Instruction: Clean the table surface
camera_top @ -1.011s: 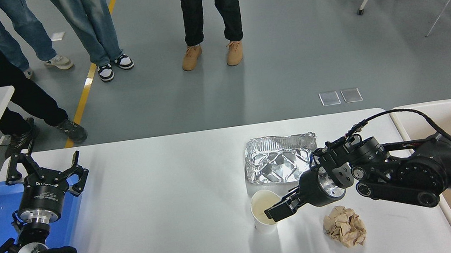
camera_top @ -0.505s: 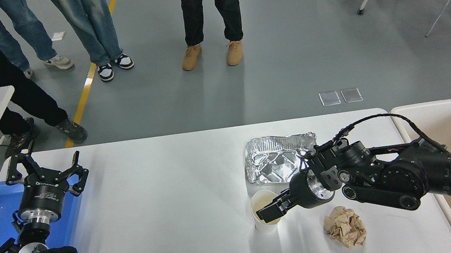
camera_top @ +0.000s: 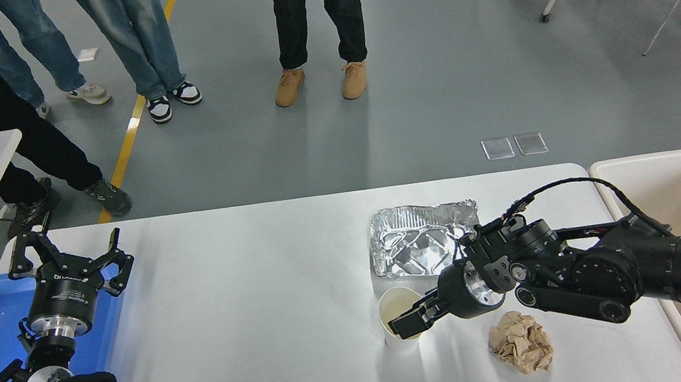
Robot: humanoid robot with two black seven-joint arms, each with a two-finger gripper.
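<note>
across the view, white matte table surface (camera_top: pixel 251 310), rounded corners

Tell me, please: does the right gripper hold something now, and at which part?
The right gripper is at the paper cup's near rim, but a closed grip cannot be confirmed.

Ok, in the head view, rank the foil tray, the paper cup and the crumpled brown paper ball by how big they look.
1. Foil tray, clearly largest.
2. Crumpled brown paper ball and paper cup: they look alike, and the right gripper covers part of the cup, so no ranking.
</note>
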